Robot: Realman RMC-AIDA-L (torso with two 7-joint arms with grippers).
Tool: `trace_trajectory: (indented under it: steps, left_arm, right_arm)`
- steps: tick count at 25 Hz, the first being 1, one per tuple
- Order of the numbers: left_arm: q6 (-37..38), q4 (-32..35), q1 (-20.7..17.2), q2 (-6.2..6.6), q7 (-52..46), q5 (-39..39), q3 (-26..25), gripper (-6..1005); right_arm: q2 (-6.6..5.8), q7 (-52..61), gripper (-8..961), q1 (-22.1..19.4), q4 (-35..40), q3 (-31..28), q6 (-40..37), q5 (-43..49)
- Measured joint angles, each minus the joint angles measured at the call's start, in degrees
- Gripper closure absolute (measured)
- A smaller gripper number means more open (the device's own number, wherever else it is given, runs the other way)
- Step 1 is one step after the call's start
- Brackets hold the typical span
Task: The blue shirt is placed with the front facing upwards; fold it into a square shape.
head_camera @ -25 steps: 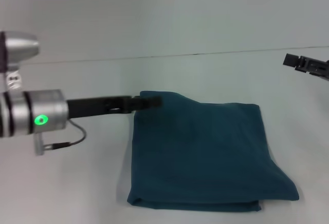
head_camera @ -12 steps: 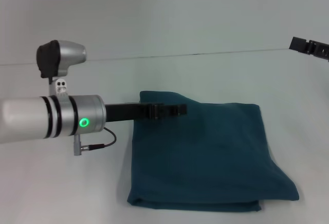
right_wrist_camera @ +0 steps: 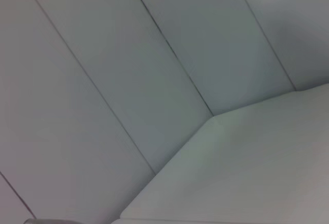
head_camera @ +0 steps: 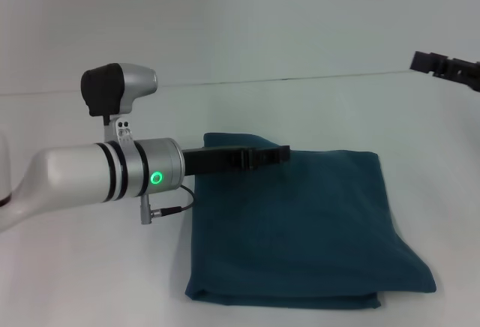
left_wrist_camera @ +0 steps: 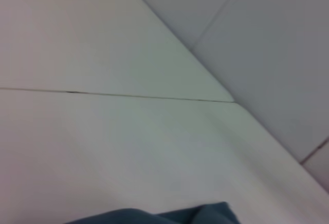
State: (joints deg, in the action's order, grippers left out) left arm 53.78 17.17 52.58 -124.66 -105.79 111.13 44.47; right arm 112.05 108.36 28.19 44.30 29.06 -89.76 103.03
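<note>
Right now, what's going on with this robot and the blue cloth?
The blue shirt lies on the white table, already folded into a rough square. The left gripper reaches out over the shirt's far edge. The right gripper hangs off to the right, away from the shirt.

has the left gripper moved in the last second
Yes. The left gripper has slid toward the robot's right along the shirt's far edge, from its far-left corner toward the middle. The shirt stayed put.

Bare lab: plain white table [head_camera: 315, 109], panelled wall [right_wrist_camera: 128, 70].
</note>
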Motion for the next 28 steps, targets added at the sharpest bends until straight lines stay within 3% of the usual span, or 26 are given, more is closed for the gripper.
trace_trajectory:
  steps: [14,20,28]
  left_arm:
    - [-8.04,-9.46,0.0,0.03,19.23,-13.88,-0.5,186]
    - [-9.74,-11.17,-0.34,0.03,26.9,-18.11,-0.59,186]
    - [-11.04,-11.99,-0.37,0.03,28.44,-17.95,0.09,186]
  right_arm:
    - [3.87,-5.27,55,0.35,-0.4,0.66,3.25,0.38]
    - [4.25,-5.43,55,0.37,-0.45,0.65,3.76,0.41]
    - [4.31,-5.4,56,0.85,-0.45,0.7,3.82,0.42]
